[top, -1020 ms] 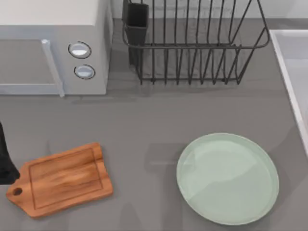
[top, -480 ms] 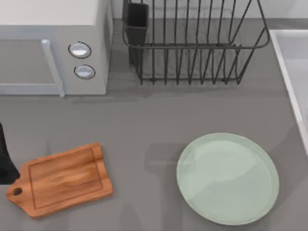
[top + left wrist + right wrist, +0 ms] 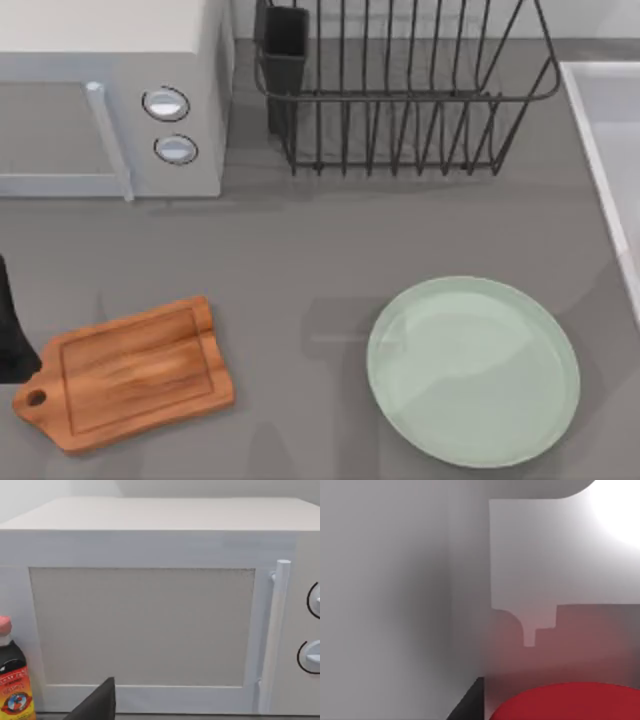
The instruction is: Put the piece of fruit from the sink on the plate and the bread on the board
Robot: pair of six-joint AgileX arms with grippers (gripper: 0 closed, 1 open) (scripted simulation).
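The piece of fruit [image 3: 570, 702] is a bright red rounded shape seen very close in the right wrist view, lying inside the pale sink [image 3: 410, 605]. A dark part of my right gripper [image 3: 470, 702] sits right beside it. In the top view the sink [image 3: 610, 130] runs along the right edge. The mint-green plate [image 3: 472, 370] lies bare at the front right, and the wooden board [image 3: 130, 372] lies bare at the front left. The bread is out of view. My left arm [image 3: 12, 330] stays parked at the left edge, beside the board's handle.
A white microwave [image 3: 110, 100] stands at the back left, with a black wire dish rack [image 3: 400, 90] next to it. The left wrist view faces the microwave door [image 3: 145, 630], with a dark sauce bottle [image 3: 14, 680] beside it.
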